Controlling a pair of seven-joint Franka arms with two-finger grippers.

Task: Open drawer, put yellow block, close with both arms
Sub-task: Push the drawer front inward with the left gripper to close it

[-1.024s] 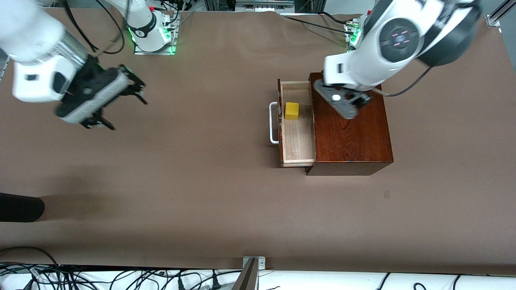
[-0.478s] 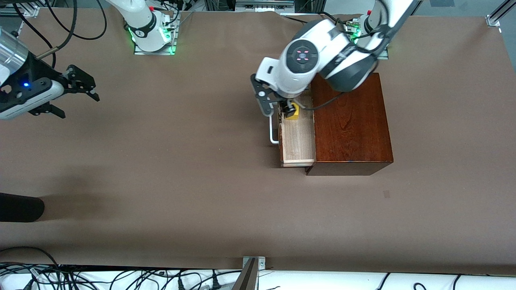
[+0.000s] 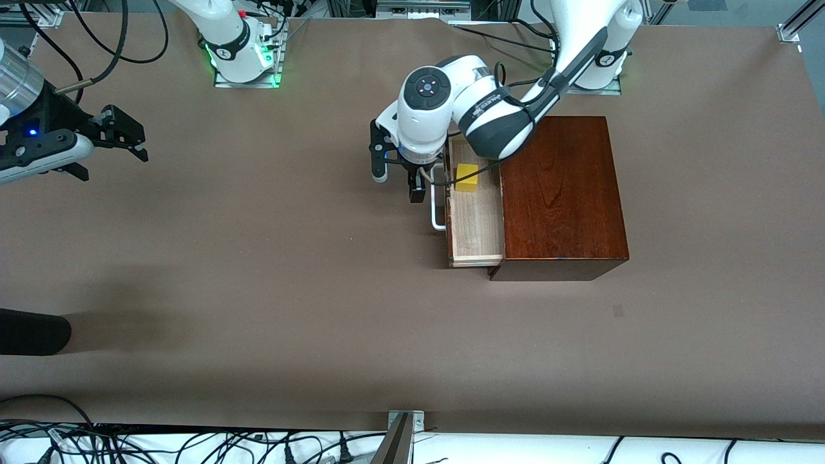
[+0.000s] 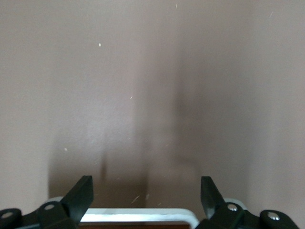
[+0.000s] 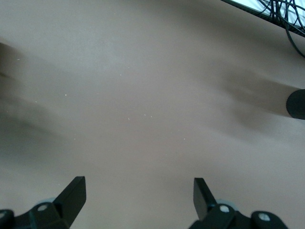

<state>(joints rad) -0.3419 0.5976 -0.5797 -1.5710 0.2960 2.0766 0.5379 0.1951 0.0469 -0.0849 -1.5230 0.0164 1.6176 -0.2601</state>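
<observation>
The drawer (image 3: 475, 225) stands pulled out of the dark mahogany box (image 3: 561, 193). The yellow block (image 3: 466, 177) lies in its pale tray, at the end nearer the arms' bases. My left gripper (image 3: 396, 182) hangs open just in front of the drawer's white handle (image 3: 437, 212). In the left wrist view the handle (image 4: 138, 215) shows as a white bar low between the spread fingers of the left gripper (image 4: 147, 191), with nothing clasped. My right gripper (image 3: 129, 138) waits open over bare table toward the right arm's end, and the right gripper (image 5: 138, 191) holds nothing.
A dark rounded object (image 3: 32, 332) juts in at the table's edge toward the right arm's end, also seen as a dark shape (image 5: 296, 104) in the right wrist view. Cables (image 3: 193, 444) and a metal bracket (image 3: 403, 438) line the edge nearest the front camera.
The left arm swung from above the box, across the drawer, down to the front of the handle. The right gripper drew back toward its end of the table. The block stayed put.
</observation>
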